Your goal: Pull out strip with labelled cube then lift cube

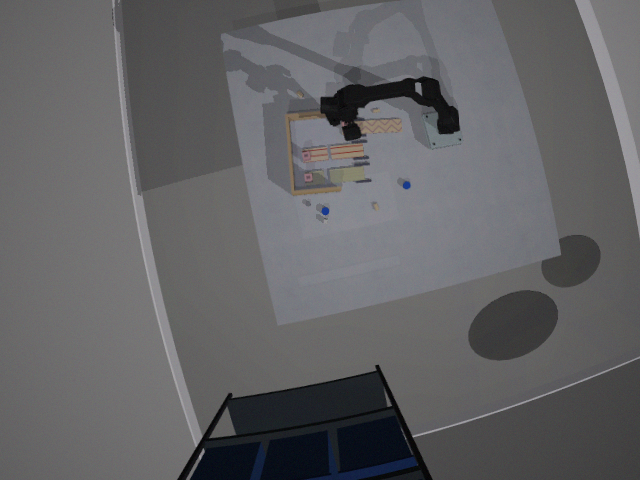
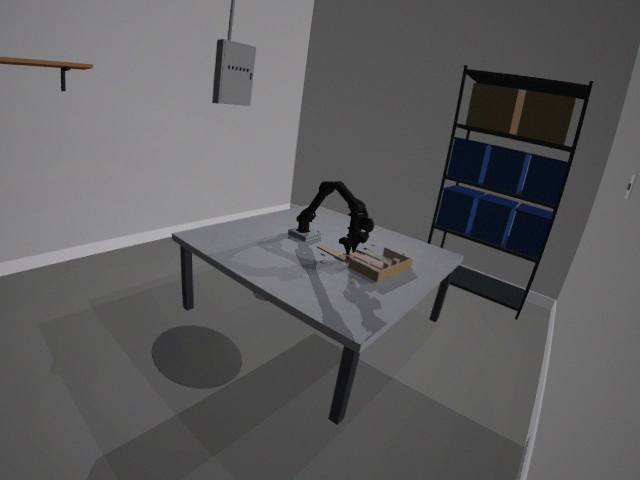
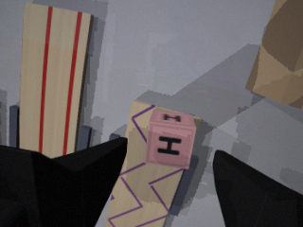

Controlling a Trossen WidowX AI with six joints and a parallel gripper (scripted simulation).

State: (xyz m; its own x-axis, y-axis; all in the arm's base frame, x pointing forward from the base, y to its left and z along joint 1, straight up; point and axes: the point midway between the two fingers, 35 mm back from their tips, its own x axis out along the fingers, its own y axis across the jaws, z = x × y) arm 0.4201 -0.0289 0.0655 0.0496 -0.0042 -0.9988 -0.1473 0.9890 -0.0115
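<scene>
The pink cube marked H [image 3: 158, 132] sits on the end of the zigzag strip [image 1: 382, 125] [image 3: 151, 199], which is in one piece and has its cube end out of the box. My gripper [image 2: 350, 252] [image 3: 169, 150] is partly open, with one finger on each side of the cube and a gap on both sides. The red-lined strip shows as a piece [image 1: 315, 153] inside the box and a separate piece [image 1: 346, 150] [image 3: 59, 85] outside. The yellow-green strip [image 1: 346, 174] also has a gap. Two other pink cubes [image 1: 306, 155] [image 1: 308, 177] stand on their inner pieces.
The wooden box [image 1: 289, 149] [image 2: 364, 269] has low walls. Dark guide rails [image 1: 360, 157] [image 3: 179, 189] flank the strips. Two blue round things [image 1: 406, 184] [image 1: 325, 210] and small wooden bits [image 1: 299, 94] [image 1: 375, 110] [image 1: 375, 206] lie around.
</scene>
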